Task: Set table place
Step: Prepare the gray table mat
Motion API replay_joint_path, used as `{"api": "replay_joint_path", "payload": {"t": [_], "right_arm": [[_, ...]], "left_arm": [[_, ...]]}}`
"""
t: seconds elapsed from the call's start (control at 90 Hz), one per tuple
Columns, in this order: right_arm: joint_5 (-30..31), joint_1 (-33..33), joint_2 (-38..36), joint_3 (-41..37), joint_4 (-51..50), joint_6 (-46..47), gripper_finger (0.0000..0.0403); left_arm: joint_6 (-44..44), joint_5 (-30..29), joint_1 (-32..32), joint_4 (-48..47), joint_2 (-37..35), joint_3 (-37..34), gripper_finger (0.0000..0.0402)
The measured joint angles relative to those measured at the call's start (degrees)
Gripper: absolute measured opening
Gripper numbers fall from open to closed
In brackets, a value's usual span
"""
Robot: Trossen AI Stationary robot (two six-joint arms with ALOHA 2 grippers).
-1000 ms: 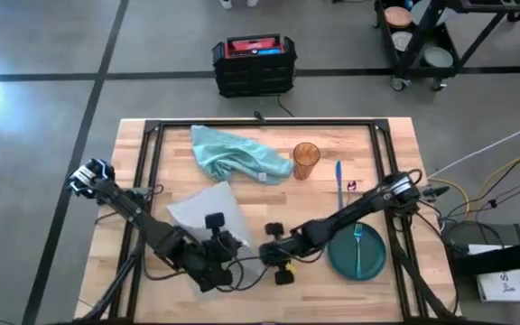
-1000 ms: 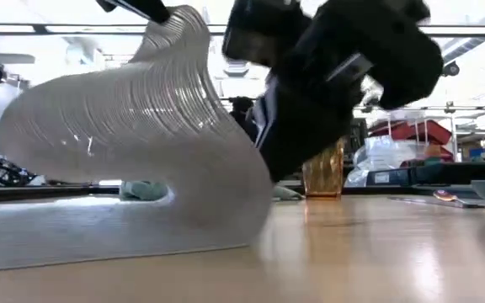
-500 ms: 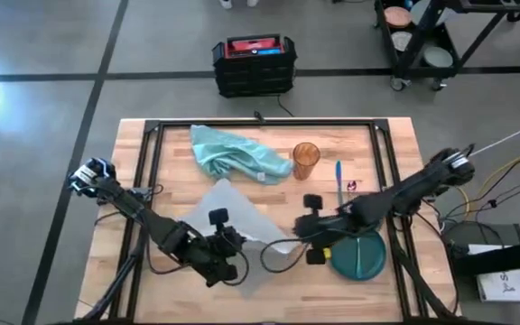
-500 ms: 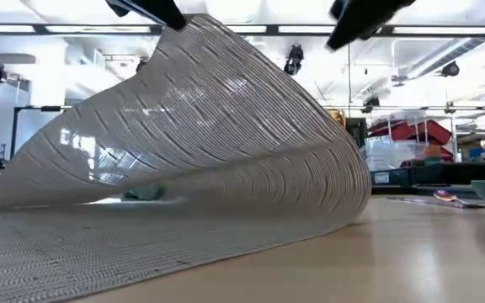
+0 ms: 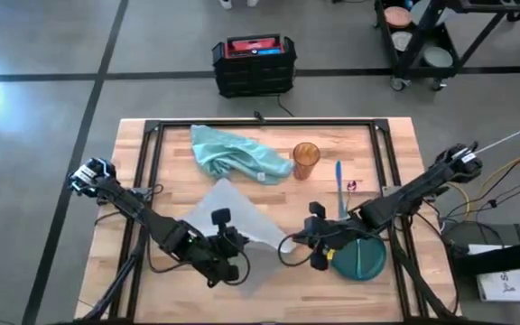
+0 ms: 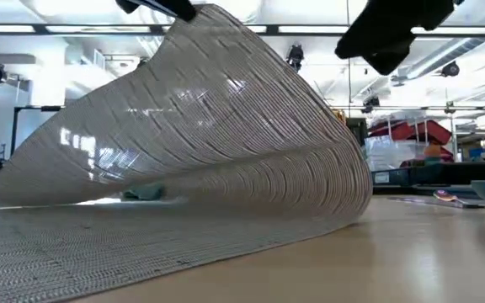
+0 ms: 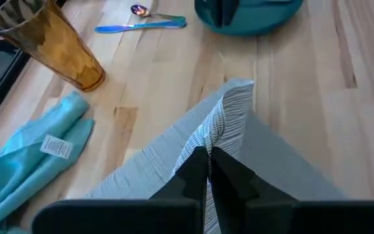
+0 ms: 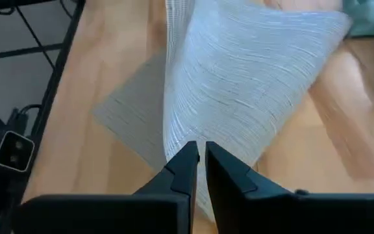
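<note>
The grey woven placemat [image 5: 233, 217] lies partly on the light wooden table [image 5: 395, 144], left of centre. One edge is raised, so the mat arches up and curls over toward the right [image 6: 226, 151]. My left gripper [image 5: 227, 246] is shut on that raised edge. My right gripper [image 5: 319, 242] is shut and hovers to the right of the mat's curl, above it and clear of it in the low view [image 6: 394, 34]. The mat's lower part rests flat on the table [image 6: 99, 244]. My left gripper pinches the placemat's raised edge [image 7: 221, 133] between its two fingers [image 7: 197, 170]. It comes from the table's left side. The edge is lifted high [image 6: 175, 10]; the mat arches below it, and its lower part lies on the table.
A dark green plate [image 5: 361, 257] sits right beside my right gripper. A blue knife, a spoon [image 5: 338, 179], an amber cup [image 5: 306, 160] and a crumpled teal napkin [image 5: 237, 153] lie toward the far edge. Black rails [image 5: 152, 162] frame the table.
My right gripper has gone toward the table's right edge and now stands clear of the placemat. The mat's tight upright curl has opened out into a wide arch that reaches farther right. My left gripper has kept its hold on the raised edge.
</note>
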Motion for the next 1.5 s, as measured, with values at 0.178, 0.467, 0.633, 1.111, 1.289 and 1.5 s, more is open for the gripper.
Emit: {"api": "replay_joint_path", "payload": {"t": [0.178, 0.467, 0.633, 1.111, 1.289, 1.5], "right_arm": [[0.95, 0.06, 3.92, 1.05, 6.40, -0.39, 0.0120], [5.97, -0.60, 15.06, 12.43, 5.51, -4.70, 0.0217], [11.54, -1.71, 20.78, 21.42, -4.23, -6.28, 0.0220], [16.96, -4.22, 23.36, 26.40, -12.69, -8.71, 0.0012], [18.23, -4.18, 21.12, 26.25, -16.63, -6.01, 0.0003], [18.10, -4.18, 21.00, 26.21, -16.75, -5.75, 0.0001]], "left_arm": [[1.20, -0.04, 0.12, 1.07, 0.00, 0.00, 0.0000], [1.28, -0.04, 0.95, 1.81, 0.00, 0.00, 0.0000], [1.36, -0.08, 1.36, 1.84, 0.00, 0.00, 0.0000], [2.71, 0.55, 0.92, 3.13, -0.98, 0.00, 0.0000], [1.81, 0.54, -0.68, 2.48, -3.59, 0.00, 0.0000], [-1.46, 0.60, -3.39, 0.17, -6.79, 0.00, 0.0000]]}}
